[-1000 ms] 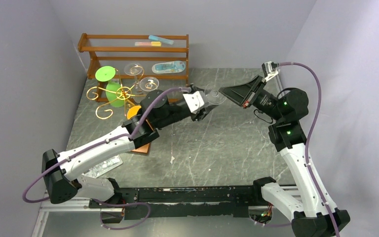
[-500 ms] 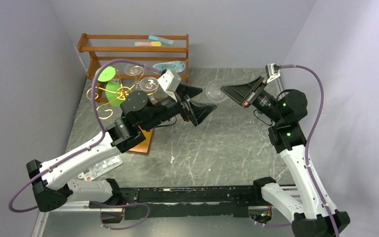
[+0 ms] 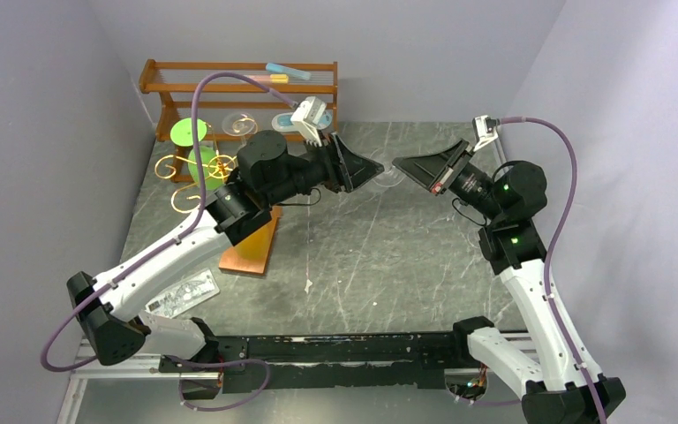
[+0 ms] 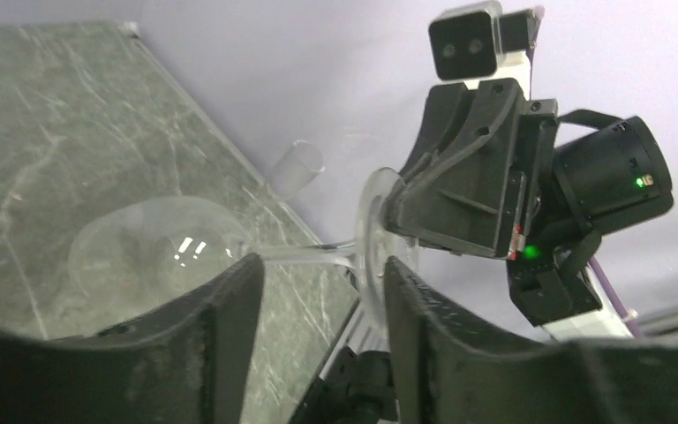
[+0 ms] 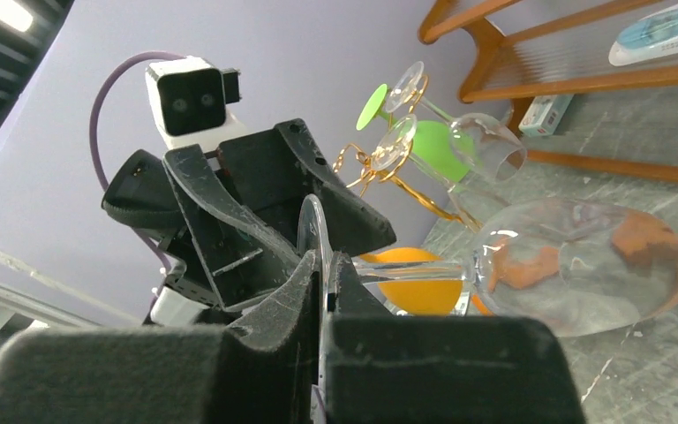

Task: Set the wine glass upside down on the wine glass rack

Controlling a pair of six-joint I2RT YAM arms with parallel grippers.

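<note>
The glass point(image 5: 574, 269) hangs upside down in the air over the far middle of the table point(image 3: 380, 256), bowl toward the table and foot up, well apart from the rack point(image 3: 184, 200) at the far left. The right gripper point(image 5: 325, 265) is clamped flat on the foot and carries it alone. The left gripper point(image 4: 318, 274) faces it with its jaws apart, and in its wrist view the stem lies across the gap between them, not yet pinched. This is what has changed: a second ago the left gripper was at the glass with its wrist turned the other way, then it rolled over, and now it is back in line with its camera on top. We read that as a regrasp for a handover, so the left arm can take the stem, keep the glass bowl-down and carry it to the rack, where a green glass point(image 5: 437, 146) already hangs.
</note>
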